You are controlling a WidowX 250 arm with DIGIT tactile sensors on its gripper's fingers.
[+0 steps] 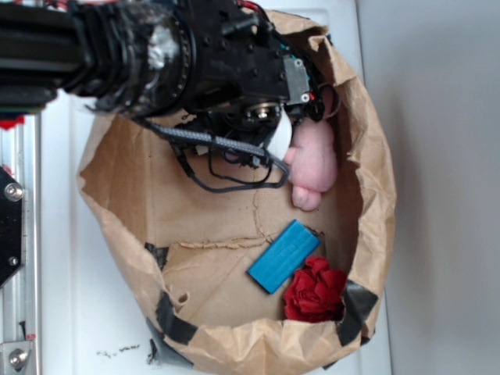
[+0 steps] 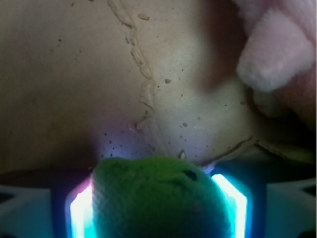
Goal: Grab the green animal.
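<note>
The green animal [image 2: 158, 198], a smooth green plush with a small dark eye, fills the bottom of the wrist view. It sits between my gripper's [image 2: 158, 186] two glowing fingers: the left pad [image 2: 81, 210] and the right pad [image 2: 233, 198] each press against a side of it. The gripper is shut on it. In the exterior view the black arm [image 1: 226, 62] reaches into the paper bag from the upper left and hides both the gripper and the green animal.
A pink plush animal [image 1: 316, 164] [image 2: 282, 49] lies just beside the gripper. A blue block [image 1: 285, 255] and a red fabric flower [image 1: 315, 291] lie lower in the brown paper bag [image 1: 379, 195], whose crumpled walls ring everything.
</note>
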